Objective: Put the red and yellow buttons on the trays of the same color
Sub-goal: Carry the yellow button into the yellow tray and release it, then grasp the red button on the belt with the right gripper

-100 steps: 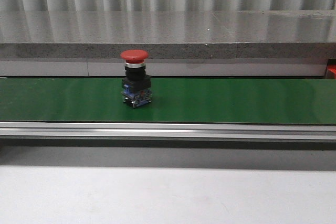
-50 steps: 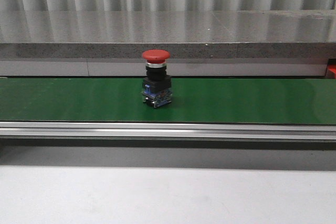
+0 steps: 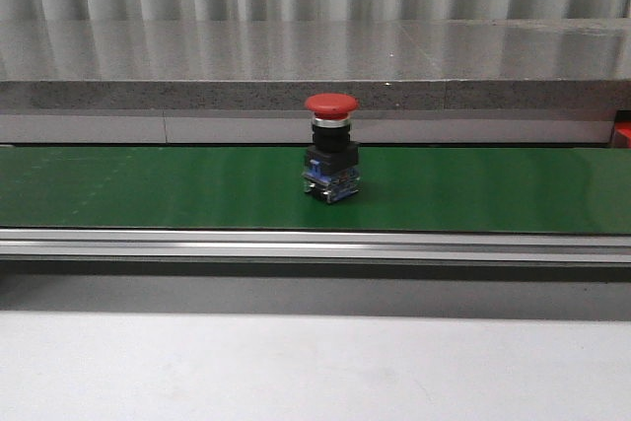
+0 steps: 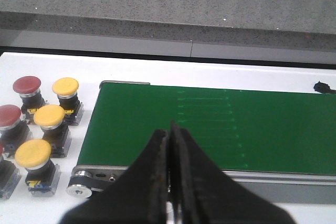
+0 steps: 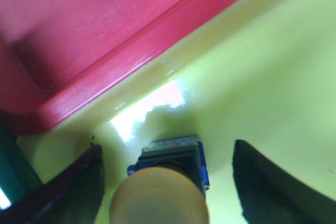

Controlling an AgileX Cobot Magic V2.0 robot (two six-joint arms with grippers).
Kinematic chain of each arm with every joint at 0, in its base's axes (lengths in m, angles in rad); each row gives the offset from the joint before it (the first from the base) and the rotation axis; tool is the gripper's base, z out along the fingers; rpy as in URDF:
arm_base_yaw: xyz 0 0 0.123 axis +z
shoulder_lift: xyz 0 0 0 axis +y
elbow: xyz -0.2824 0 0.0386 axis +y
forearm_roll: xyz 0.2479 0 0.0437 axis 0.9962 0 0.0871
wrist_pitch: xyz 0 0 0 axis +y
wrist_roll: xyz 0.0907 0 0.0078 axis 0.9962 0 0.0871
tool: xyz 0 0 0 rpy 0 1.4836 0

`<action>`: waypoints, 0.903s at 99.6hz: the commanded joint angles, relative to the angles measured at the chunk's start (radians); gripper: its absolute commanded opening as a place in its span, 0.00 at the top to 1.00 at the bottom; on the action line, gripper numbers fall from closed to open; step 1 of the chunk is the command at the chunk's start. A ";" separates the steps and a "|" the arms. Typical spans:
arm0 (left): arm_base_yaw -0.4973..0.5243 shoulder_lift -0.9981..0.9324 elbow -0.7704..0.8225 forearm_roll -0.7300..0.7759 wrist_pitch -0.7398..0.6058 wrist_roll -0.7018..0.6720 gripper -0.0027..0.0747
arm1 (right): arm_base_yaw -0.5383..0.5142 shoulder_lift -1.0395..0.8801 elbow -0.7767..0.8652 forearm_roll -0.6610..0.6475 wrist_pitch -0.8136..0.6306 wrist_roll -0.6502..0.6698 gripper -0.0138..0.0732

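Note:
A red button (image 3: 331, 149) stands upright on the green conveyor belt (image 3: 148, 189), just right of its middle. Neither gripper shows in the front view. In the right wrist view a yellow button (image 5: 159, 195) with a bluish base stands on the yellow tray (image 5: 262, 77), beside the red tray (image 5: 105, 24). My right gripper (image 5: 168, 148) is open around it, both fingers apart from it. My left gripper (image 4: 170, 129) is shut on nothing, hovering over the near end of the belt (image 4: 236, 124).
Several spare buttons stand on the white table beside the belt's end, among them a red one (image 4: 26, 85) and a yellow one (image 4: 49, 117). A grey ledge (image 3: 315, 96) runs behind the belt. A metal rail (image 3: 315, 244) borders its front.
The red button has travelled to the right along the belt, from left of centre to just right of centre, staying upright.

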 commanded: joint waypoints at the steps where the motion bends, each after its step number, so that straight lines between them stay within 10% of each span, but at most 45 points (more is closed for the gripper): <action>1: -0.006 0.005 -0.029 -0.011 -0.076 -0.001 0.99 | -0.007 -0.066 -0.044 0.007 0.002 0.003 0.18; 29: -0.006 0.005 -0.029 -0.011 -0.076 -0.001 0.99 | 0.078 -0.280 -0.137 0.011 0.152 -0.062 0.18; 90: -0.006 0.005 -0.029 -0.011 -0.076 -0.001 0.99 | 0.811 -0.328 -0.140 0.087 0.284 -0.309 0.18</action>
